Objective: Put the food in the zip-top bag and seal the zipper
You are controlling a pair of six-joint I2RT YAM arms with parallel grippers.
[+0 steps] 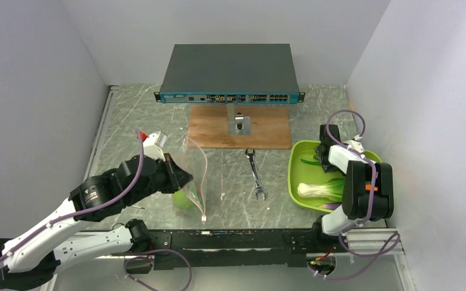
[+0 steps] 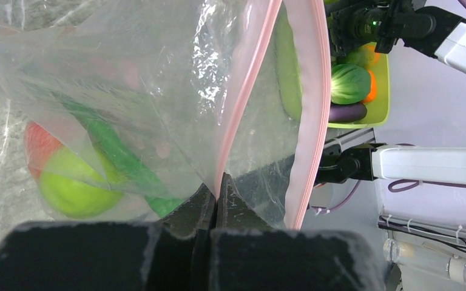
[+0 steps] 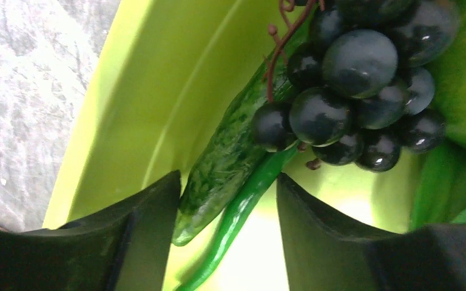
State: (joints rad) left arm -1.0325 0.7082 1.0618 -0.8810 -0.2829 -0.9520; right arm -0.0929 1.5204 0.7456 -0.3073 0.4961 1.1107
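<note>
The zip-top bag (image 1: 195,173) stands left of centre, its mouth held up. My left gripper (image 2: 216,194) is shut on the pinkish zipper (image 2: 236,115) at one side of the mouth; the other zipper side (image 2: 308,121) hangs free, leaving the mouth gaping. Inside the bag lie a green apple (image 2: 73,188), a red strawberry (image 2: 39,145) and a green bean (image 2: 118,154). My right gripper (image 3: 227,182) is down in the lime-green tray (image 3: 158,103), open, its fingers either side of a cucumber and a green bean (image 3: 233,157). Black grapes (image 3: 358,79) lie just beyond them. Bok choy (image 1: 318,189) rests in the tray.
A wrench (image 1: 256,176) lies between bag and tray. A wooden board (image 1: 239,126) and a network switch (image 1: 229,73) sit at the back. White walls close in left and right. An eggplant (image 2: 347,113) lies in the tray's near end.
</note>
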